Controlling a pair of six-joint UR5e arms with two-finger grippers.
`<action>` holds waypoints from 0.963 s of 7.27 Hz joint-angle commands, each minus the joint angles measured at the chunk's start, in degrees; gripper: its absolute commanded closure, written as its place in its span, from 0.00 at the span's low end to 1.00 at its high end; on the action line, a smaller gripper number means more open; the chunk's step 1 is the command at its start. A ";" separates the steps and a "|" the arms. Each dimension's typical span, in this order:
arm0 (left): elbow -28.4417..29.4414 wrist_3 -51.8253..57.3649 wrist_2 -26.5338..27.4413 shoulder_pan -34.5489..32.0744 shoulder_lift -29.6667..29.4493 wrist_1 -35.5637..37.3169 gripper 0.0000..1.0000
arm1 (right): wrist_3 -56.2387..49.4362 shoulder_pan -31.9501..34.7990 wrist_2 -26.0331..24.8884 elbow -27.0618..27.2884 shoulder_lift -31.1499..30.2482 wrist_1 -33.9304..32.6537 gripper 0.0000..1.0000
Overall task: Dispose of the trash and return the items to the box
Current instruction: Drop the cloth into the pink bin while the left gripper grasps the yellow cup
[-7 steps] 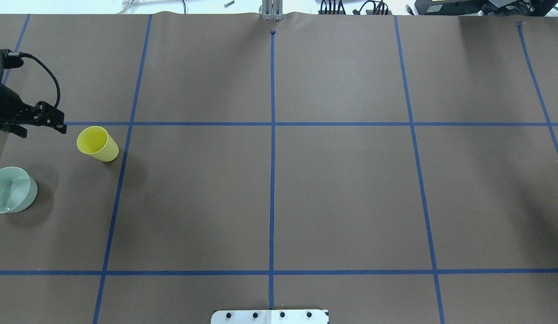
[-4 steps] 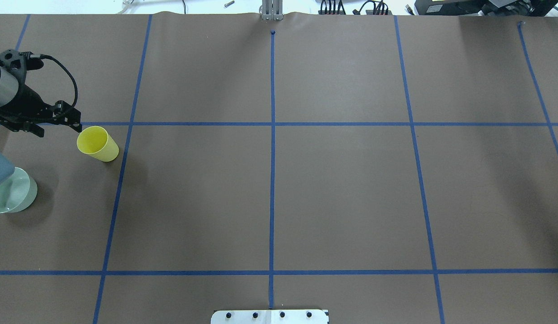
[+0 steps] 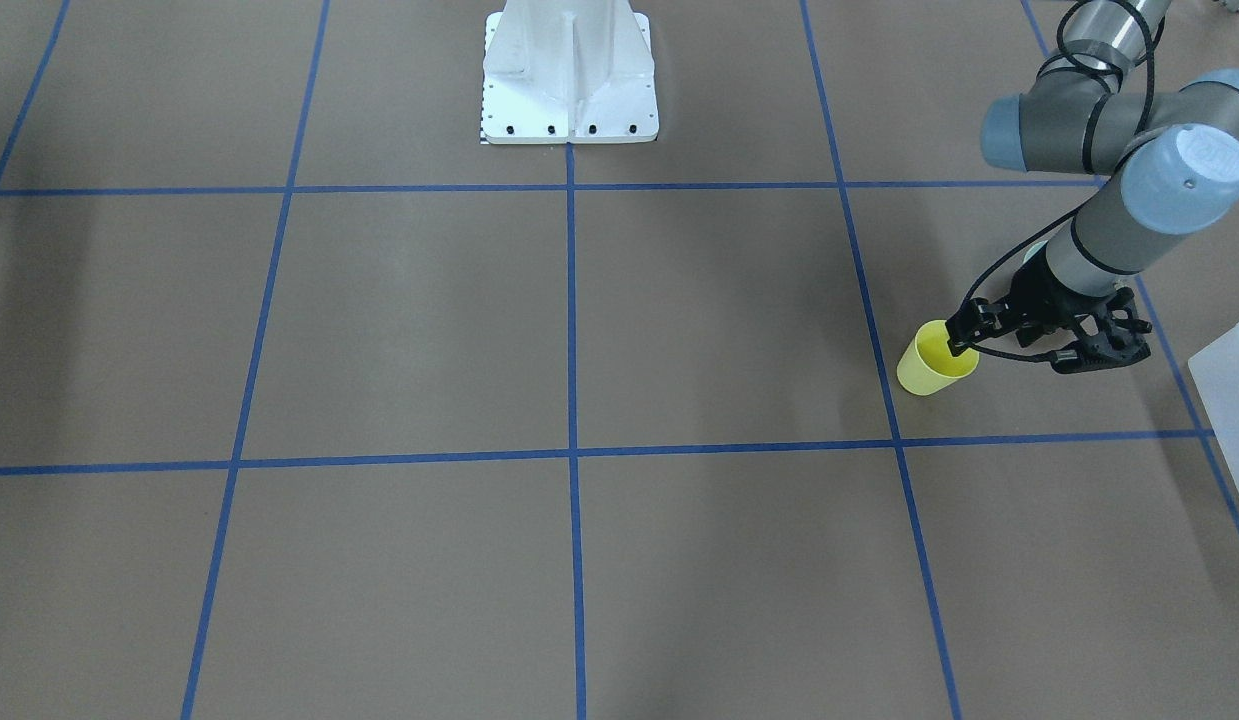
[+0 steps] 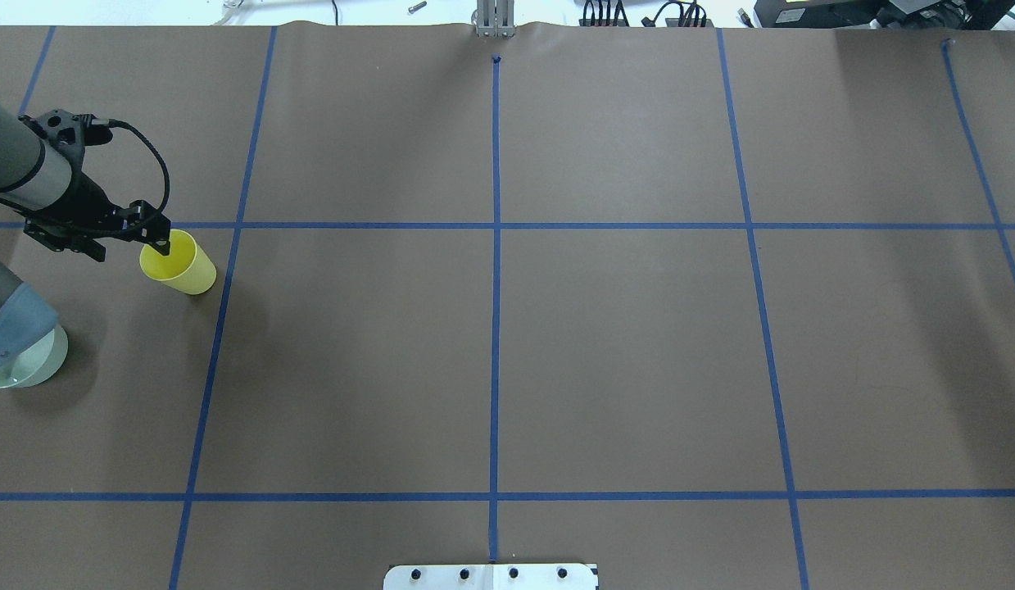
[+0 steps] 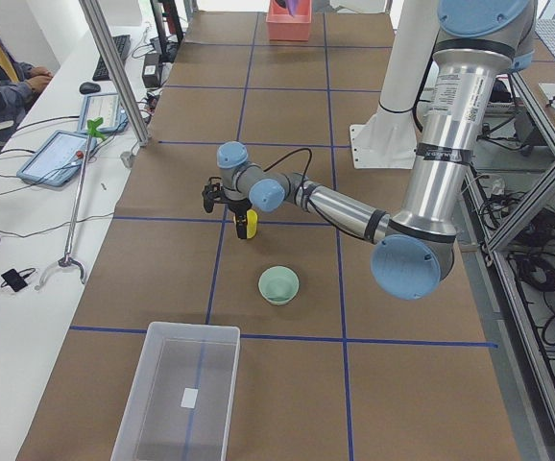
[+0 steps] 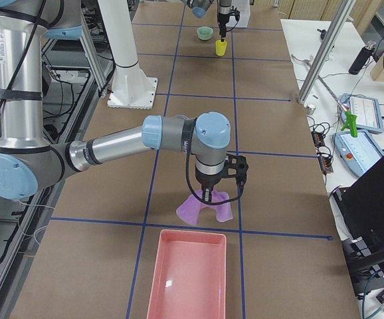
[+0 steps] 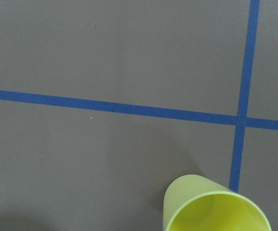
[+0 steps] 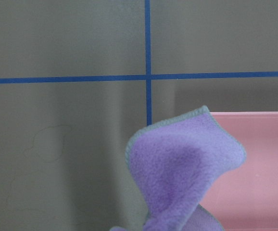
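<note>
left gripper (image 4: 129, 247) at yellow cup (image 4: 185, 272) rim

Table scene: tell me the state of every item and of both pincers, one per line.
yellow cup: upright, mouth up.
green bowl: upright, looks empty.
clear box: open, empty apart from a small white label.
pink bin: open, empty.
purple cloth: bunched up under the right pincer, lower edges spread out.
left pincer: open, one finger over the cup's mouth.
right pincer: at the cloth; shut, holding it.
</note>
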 commanded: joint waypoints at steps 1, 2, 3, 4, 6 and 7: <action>0.74 -1.10 0.26 0.39 -0.10 -0.32 0.56 | -3.91 2.11 -0.10 -2.14 -0.25 0.00 1.00; 0.92 -1.54 0.26 0.74 -0.19 -0.40 0.82 | -7.14 3.77 -0.18 -4.14 -0.17 0.00 1.00; 1.09 -1.55 0.26 0.92 -0.28 -0.40 1.00 | -9.26 4.40 -0.97 -5.56 -0.16 0.17 1.00; 1.62 -1.64 0.26 1.01 -0.80 -0.40 1.00 | -10.58 4.49 -2.54 -6.62 -0.16 0.35 1.00; 1.45 -1.55 -0.52 1.01 -1.85 -0.32 1.00 | -15.32 4.49 -3.34 -10.65 -0.08 0.79 1.00; 0.93 -1.55 -2.27 0.92 -2.03 -0.14 1.00 | -16.74 4.49 -4.83 -11.80 -0.25 0.97 1.00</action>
